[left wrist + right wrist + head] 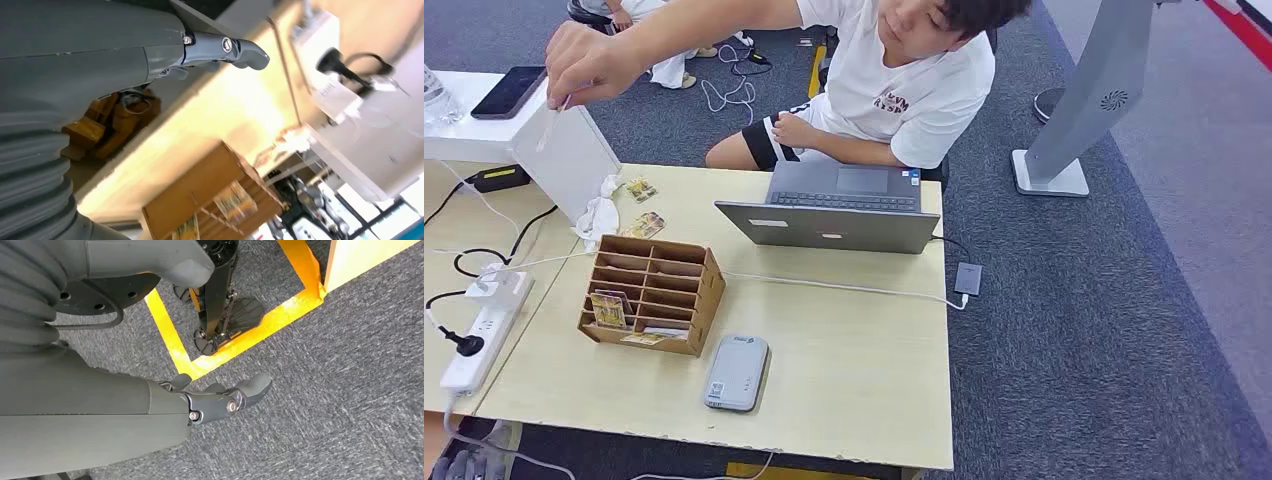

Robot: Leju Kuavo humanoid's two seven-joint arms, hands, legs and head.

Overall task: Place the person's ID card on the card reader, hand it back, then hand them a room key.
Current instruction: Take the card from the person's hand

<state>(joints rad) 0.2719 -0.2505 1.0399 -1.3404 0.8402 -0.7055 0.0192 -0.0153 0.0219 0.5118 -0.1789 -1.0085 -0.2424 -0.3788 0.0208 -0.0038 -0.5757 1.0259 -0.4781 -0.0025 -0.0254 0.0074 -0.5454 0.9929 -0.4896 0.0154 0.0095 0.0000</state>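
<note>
A grey card reader [736, 372] lies flat near the table's front edge, with nothing on it. Left of it stands a wooden slotted organiser [652, 293] holding a few key cards [610, 308]; the left wrist view shows the organiser [215, 200] too. A seated person reaches an arm over the table's far left, and their hand [584, 62] pinches something thin and pale, seen edge-on. My left hand [220, 50] hangs beside the table edge and holds nothing. My right hand [220, 397] hangs over the grey carpet, fingers out, holding nothing.
An open grey laptop [839, 208] stands in front of the person. Two loose cards [644, 206] and a crumpled tissue [598, 215] lie behind the organiser. A white power strip [479, 335] with cables lines the left edge. Yellow floor tape [235, 340] marks the carpet.
</note>
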